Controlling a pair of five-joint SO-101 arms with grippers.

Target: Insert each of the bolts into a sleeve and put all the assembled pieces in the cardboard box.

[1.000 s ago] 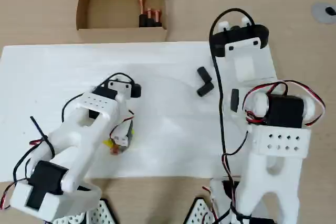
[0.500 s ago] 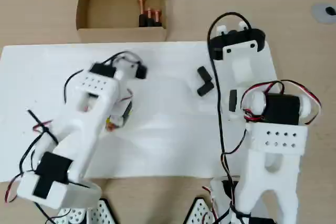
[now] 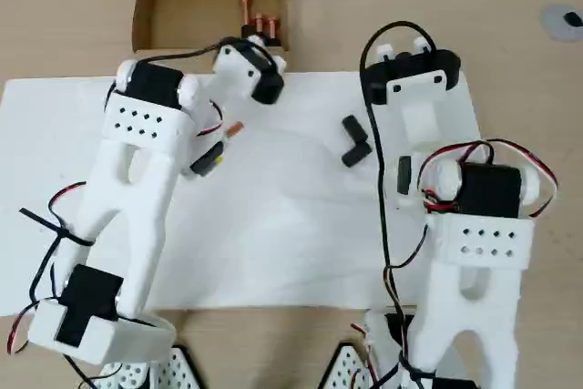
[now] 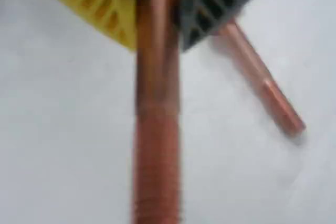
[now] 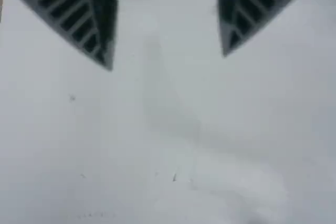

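My left gripper [image 4: 156, 35] is shut on a copper bolt [image 4: 157, 119], clamped between a yellow finger [image 4: 89, 3] and a dark one [image 4: 210, 9]. A second copper bolt [image 4: 260, 85] lies slanted on the white sheet just beyond them. From above, the left gripper [image 3: 217, 145] hangs over the sheet a little short of the cardboard box [image 3: 150, 29], with a bolt tip [image 3: 235, 128] poking out. Three assembled pieces [image 3: 259, 25] lie in the box. Two black sleeves [image 3: 354, 139] rest mid-sheet. My right gripper [image 5: 165, 59] is open over bare sheet.
The white sheet [image 3: 273, 243] covers most of the table, with wood showing around it. The right arm's body [image 3: 414, 88] stands just right of the sleeves, a black cable looping beside it. Arm bases crowd the near edge.
The left arm has swung from the near left of the sheet up toward the box, carrying the bolt. The right arm has hardly moved.
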